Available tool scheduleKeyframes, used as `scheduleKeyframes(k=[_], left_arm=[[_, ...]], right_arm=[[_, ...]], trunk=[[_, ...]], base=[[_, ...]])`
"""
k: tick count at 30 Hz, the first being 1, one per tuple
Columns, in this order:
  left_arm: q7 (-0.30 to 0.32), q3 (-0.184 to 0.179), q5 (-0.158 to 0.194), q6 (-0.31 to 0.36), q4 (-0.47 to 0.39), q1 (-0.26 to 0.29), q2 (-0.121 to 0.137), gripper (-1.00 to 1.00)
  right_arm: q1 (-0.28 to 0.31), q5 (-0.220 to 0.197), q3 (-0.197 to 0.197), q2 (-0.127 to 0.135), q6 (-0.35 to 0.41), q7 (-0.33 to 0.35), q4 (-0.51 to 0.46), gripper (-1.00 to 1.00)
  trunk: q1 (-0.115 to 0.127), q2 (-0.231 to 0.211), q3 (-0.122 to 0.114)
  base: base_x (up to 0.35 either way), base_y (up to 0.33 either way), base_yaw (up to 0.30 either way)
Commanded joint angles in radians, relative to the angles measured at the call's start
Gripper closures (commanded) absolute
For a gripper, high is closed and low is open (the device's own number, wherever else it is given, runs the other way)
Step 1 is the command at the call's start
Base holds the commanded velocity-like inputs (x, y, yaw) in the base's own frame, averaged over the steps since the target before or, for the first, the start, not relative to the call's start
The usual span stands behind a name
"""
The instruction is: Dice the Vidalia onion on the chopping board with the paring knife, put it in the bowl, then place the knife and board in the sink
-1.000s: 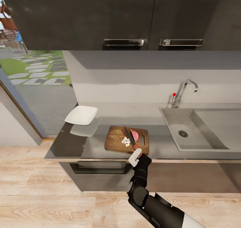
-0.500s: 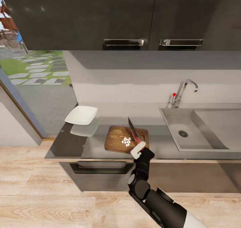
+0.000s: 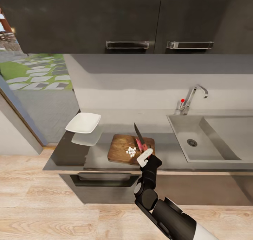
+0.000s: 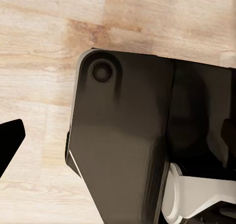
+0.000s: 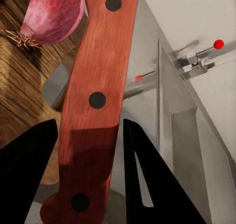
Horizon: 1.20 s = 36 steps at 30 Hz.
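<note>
The table [image 3: 98,159] is seen in the head view with the sink [image 3: 211,141] toward its right end and the white bowl [image 3: 83,122] at its left end. The board [image 3: 121,152] lies between them, near the front edge. The right pincer [image 3: 145,158] is closed on the knife [image 3: 140,141] handle at the board's right end; the blade is raised and points away from the robot. A remnant of the onion [image 5: 51,15] is seen just beside the handle on the board, and pale dice [image 3: 131,151] lie left of the knife. The bowl lies well left of the pincer, the sink to its right. The left pincer's state cannot be told.
</note>
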State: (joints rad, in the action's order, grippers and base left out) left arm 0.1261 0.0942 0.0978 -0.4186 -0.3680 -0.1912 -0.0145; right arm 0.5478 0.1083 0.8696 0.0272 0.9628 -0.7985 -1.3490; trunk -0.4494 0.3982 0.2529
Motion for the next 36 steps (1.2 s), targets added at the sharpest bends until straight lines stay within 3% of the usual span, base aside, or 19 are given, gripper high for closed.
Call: scheduleKeyframes(k=[1, 9, 21, 25, 27, 29, 30, 31, 33, 34, 35, 36], left_arm=[[0.010, 0.006, 0.010, 0.001, -0.002, -0.001, -0.001, -1.00], [0.010, 0.006, 0.010, 0.001, -0.002, -0.001, -0.001, -1.00], [0.010, 0.006, 0.010, 0.001, -0.001, -0.001, -0.001, -1.00], [0.010, 0.006, 0.010, 0.001, -0.001, -0.001, -0.001, -1.00], [0.010, 0.005, 0.011, 0.001, -0.001, -0.001, -0.001, -1.00], [0.010, 0.005, 0.010, 0.001, -0.001, -0.001, -0.001, -1.00], [0.010, 0.005, 0.010, 0.001, -0.001, -0.001, -0.001, -1.00], [0.010, 0.005, 0.010, 0.001, -0.001, -0.001, -0.001, -1.00], [0.010, 0.006, 0.010, 0.001, -0.001, -0.001, -0.001, -1.00], [0.010, 0.006, 0.011, 0.001, -0.001, -0.001, -0.001, -1.00], [0.010, 0.006, 0.011, 0.001, 0.000, -0.001, -0.001, -1.00], [0.010, 0.006, 0.011, 0.001, 0.000, -0.001, -0.001, -1.00]], right_arm=[[0.001, 0.003, 0.003, 0.001, 0.007, -0.001, 0.001, 1.00], [0.001, -0.001, 0.008, -0.001, 0.007, 0.002, 0.088, 1.00], [0.001, -0.001, 0.008, -0.002, 0.004, 0.002, 0.098, 1.00], [0.001, 0.003, -0.005, 0.000, -0.079, -0.001, 0.085, 1.00], [0.001, 0.000, -0.080, 0.000, -0.130, 0.001, 0.067, 1.00], [0.001, -0.005, -0.210, 0.001, -0.170, 0.031, 0.018, 1.00], [0.001, -0.012, -0.290, 0.003, -0.180, 0.087, -0.022, 1.00], [0.001, -0.018, -0.343, 0.005, -0.183, 0.141, -0.045, 1.00], [0.001, -0.026, -0.508, 0.009, -0.184, 0.325, -0.078, 1.00], [0.001, -0.027, -0.535, 0.009, -0.184, 0.353, -0.080, 1.00], [0.001, -0.028, -0.607, 0.011, -0.184, 0.428, -0.085, 1.00], [0.001, -0.028, -0.643, 0.012, -0.183, 0.468, -0.087, 1.00]], trunk=[[-0.001, 0.002, 0.002], [-0.001, 0.002, 0.002], [-0.001, 0.002, 0.002], [-0.001, 0.002, 0.002], [-0.001, 0.002, 0.002], [-0.001, 0.002, 0.002], [-0.001, 0.002, 0.002], [-0.001, 0.002, 0.002], [-0.001, 0.002, 0.002], [-0.001, 0.002, 0.002], [-0.001, 0.002, 0.002], [-0.001, 0.002, 0.002]], base=[[0.010, -0.007, 0.000], [0.001, -0.001, 0.000], [0.000, 0.000, 0.000], [0.000, 0.000, 0.000], [0.000, 0.000, 0.000], [0.000, 0.000, 0.000], [0.000, 0.000, 0.000], [0.000, 0.000, 0.000], [0.000, 0.000, 0.000], [0.000, 0.000, 0.000], [0.000, 0.000, 0.000], [0.000, 0.000, 0.000]])
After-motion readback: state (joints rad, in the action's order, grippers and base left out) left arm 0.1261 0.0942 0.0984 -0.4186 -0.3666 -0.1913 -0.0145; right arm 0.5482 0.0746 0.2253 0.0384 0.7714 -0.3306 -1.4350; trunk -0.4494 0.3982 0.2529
